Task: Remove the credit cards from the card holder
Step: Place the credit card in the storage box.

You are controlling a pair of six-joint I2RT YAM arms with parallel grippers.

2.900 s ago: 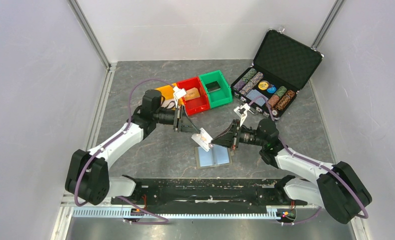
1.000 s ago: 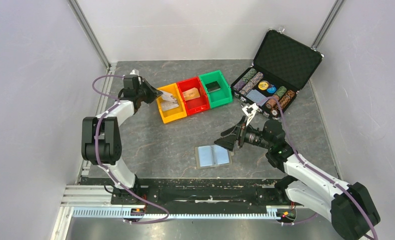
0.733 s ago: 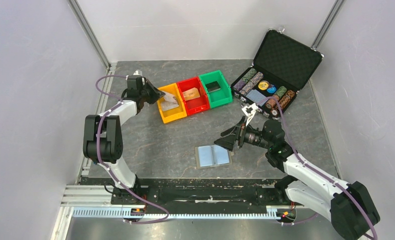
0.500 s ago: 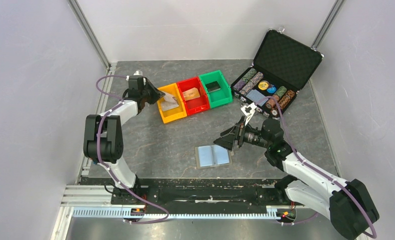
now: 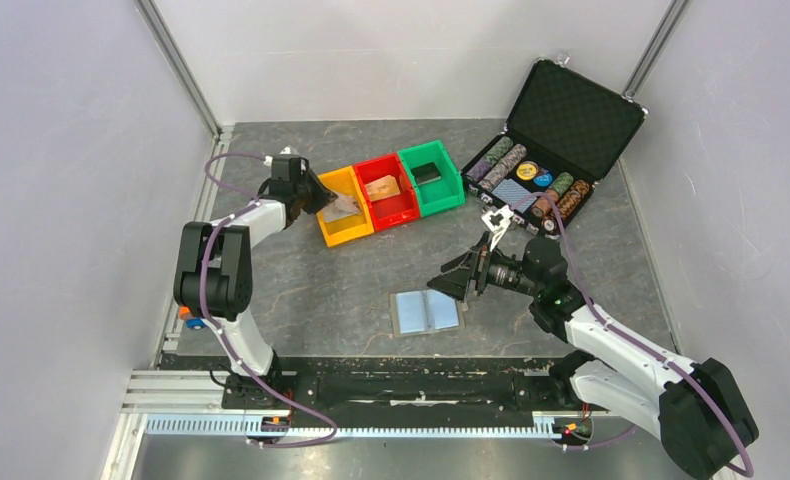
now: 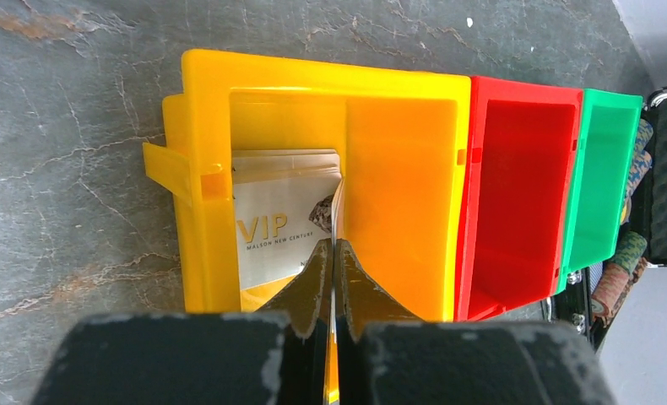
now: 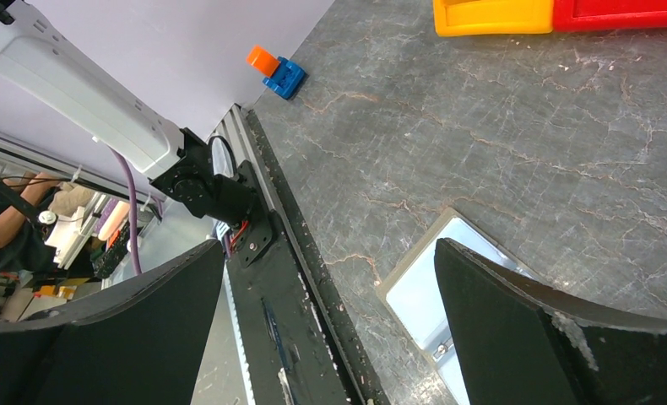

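The card holder (image 5: pixel 427 312) lies open and flat on the table, showing two light-blue panels; one panel shows in the right wrist view (image 7: pixel 436 283). My right gripper (image 5: pixel 449 283) hovers just above and right of it, open and empty (image 7: pixel 330 329). My left gripper (image 5: pixel 320 197) reaches over the yellow bin (image 5: pixel 343 228) and is shut on a credit card (image 6: pixel 337 202) seen edge-on between the fingers (image 6: pixel 313 283). A second card marked VIP (image 6: pixel 275 228) lies inside the yellow bin (image 6: pixel 406 186). Another card (image 5: pixel 383 186) rests in the red bin (image 5: pixel 396 212).
A green bin (image 5: pixel 441 197) holding a black item sits right of the red one. An open black chip case (image 5: pixel 571 115) stands at the back right. A small orange and blue block (image 7: pixel 276 71) lies near the left arm's base. Metal rails line the near and left edges.
The left arm carried the card from the card holder out to the yellow bin, and in the last second slid a little right over it. The right gripper opened and stayed nearly still.
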